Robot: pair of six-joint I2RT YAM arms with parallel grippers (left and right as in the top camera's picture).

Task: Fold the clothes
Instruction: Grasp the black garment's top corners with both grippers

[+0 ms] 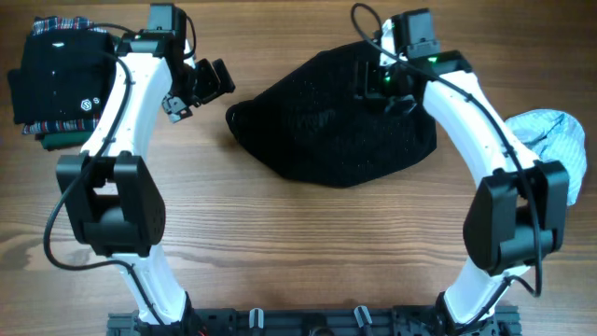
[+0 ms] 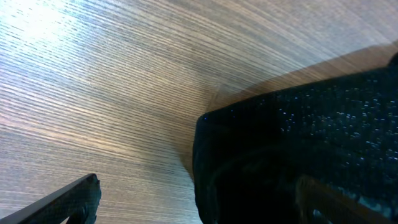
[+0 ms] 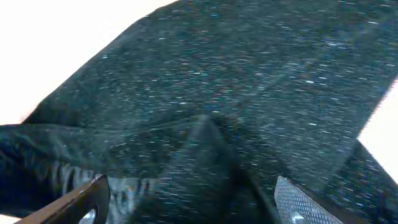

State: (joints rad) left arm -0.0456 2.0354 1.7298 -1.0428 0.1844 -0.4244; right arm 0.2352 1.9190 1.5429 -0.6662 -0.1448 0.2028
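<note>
Fabric of the black garment [image 1: 336, 126] ridges under the open right end effector [image 3: 186, 190]; pinch it low, while the open left end effector [image 1: 205, 89] takes the corner.

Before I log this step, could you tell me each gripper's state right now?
Left gripper: open, empty, beside the black garment.
Right gripper: open, above a fold of it.
</note>
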